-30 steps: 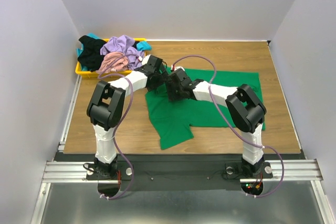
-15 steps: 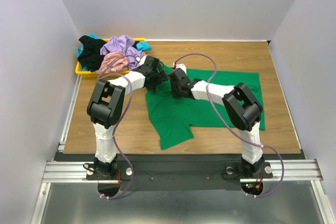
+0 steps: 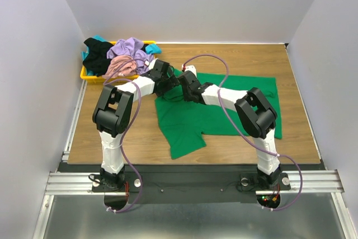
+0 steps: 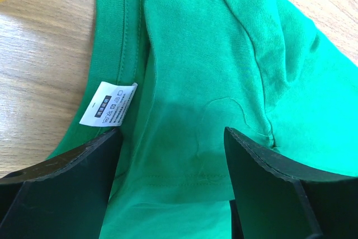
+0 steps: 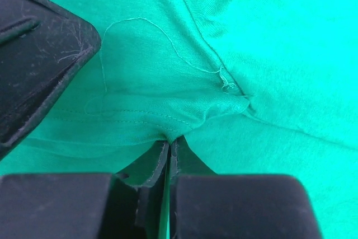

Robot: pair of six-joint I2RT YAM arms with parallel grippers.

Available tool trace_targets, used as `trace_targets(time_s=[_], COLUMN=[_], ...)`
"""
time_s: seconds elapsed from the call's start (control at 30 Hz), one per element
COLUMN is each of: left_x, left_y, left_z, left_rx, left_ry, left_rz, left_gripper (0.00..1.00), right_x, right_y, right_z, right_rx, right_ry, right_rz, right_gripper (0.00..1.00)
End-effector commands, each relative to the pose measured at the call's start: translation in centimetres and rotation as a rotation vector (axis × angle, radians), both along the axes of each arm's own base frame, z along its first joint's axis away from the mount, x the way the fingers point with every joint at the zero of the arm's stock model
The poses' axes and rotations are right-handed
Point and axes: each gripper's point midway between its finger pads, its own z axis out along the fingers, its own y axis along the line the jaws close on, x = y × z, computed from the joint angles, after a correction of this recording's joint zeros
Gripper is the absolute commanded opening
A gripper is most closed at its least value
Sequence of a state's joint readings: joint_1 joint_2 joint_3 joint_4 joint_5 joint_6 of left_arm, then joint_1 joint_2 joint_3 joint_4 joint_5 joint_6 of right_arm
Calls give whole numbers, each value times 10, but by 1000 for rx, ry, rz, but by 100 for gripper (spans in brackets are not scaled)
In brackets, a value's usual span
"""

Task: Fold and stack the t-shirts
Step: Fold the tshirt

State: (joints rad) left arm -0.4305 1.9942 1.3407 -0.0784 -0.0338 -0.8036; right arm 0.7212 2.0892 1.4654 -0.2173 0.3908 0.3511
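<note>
The bright green t-shirt (image 3: pixel 229 110) lies spread on the wooden table, one sleeve pointing toward the near edge. Both grippers meet at its collar end. My left gripper (image 3: pixel 169 86) is open, and its black fingers (image 4: pixel 72 172) straddle the cloth just below the white neck label (image 4: pixel 108 103) without pinching it. My right gripper (image 5: pixel 169 143) is shut on a small pinched fold of the green t-shirt (image 5: pixel 168 110) along a stitched hem. More t-shirts are heaped at the back left: lavender (image 3: pixel 131 47), dusty pink (image 3: pixel 119 66), black (image 3: pixel 98 55) and teal (image 3: pixel 99 38).
The heap sits in a shallow yellow tray (image 3: pixel 89 75) at the back left corner. Grey walls close in the table on the left, back and right. In the right wrist view, the left gripper's finger (image 5: pixel 39 54) shows close by at upper left.
My right gripper has slid a little toward the collar and shut on a fold of the green t-shirt. The left gripper has stayed open in about the same place.
</note>
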Motion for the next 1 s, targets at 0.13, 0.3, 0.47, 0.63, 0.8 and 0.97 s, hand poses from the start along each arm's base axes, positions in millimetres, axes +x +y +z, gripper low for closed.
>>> trace_targets(time_s=[0.13, 0.3, 0.47, 0.63, 0.8, 0.97], left_x=[-13, -12, -12, -11, -10, -9], left_y=[13, 13, 14, 18, 21, 24], left_z=[-21, -20, -18, -16, -16, -14], left_rx=[38, 35, 34, 39, 36, 40], left_ry=[59, 58, 53, 52, 53, 47], left_rz=[13, 15, 20, 24, 31, 33], left_gripper=[85, 85, 85, 85, 85, 85], right_x=[-6, -5, -2, -11, -5, -15], right_y=[7, 8, 11, 9, 10, -4], right_z=[31, 44, 50, 46, 57, 30], right_rx=[14, 14, 5, -21, -38, -136], right_ry=[-27, -43, -31, 32, 22, 128], right_rz=[68, 65, 72, 75, 74, 44], right_gripper=[0, 0, 0, 1, 0, 1])
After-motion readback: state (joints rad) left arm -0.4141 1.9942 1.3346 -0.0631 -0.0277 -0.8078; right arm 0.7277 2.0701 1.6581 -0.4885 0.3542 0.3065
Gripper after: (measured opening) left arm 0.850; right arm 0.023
